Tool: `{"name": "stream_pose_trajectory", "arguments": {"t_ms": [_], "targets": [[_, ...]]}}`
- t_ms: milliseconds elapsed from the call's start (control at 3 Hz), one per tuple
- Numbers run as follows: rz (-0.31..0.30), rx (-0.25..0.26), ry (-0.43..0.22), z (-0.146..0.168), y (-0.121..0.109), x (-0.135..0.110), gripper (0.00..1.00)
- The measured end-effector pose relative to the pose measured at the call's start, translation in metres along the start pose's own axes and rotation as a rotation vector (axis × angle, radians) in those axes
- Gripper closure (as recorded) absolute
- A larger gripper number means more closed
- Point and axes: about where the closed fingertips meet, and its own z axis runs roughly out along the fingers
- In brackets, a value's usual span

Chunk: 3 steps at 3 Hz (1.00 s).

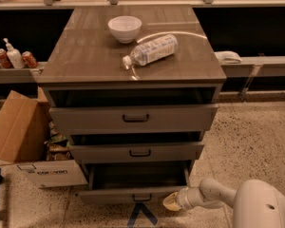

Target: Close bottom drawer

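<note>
The bottom drawer (115, 196) is the lowest, narrowest front of the grey-brown cabinet, with a small black bar handle (142, 198). It stands pulled out, and its plain grey inside (138, 175) shows. My gripper (171, 202) is at the drawer front's right end, low near the floor, at the tip of my white arm (213, 195) that reaches in from the lower right. It sits against or just in front of the front panel.
The middle drawer (137, 152) and top drawer (133, 118) also stand slightly open. A white bowl (125, 28) and a lying plastic bottle (151, 51) are on the cabinet top. An open cardboard box (19, 137) stands at the left on the speckled floor.
</note>
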Motion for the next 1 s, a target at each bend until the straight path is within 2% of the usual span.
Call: {"name": "stream_pose_trajectory", "arguments": {"t_ms": [333, 667, 1000], "targets": [[-0.003, 0.022, -0.046, 0.020, -0.030, 0.000, 1.00], [0.015, 0.041, -0.141, 0.035, -0.058, -0.001, 1.00], [-0.001, 0.078, -0.200, 0.025, -0.082, -0.014, 1.00]]}}
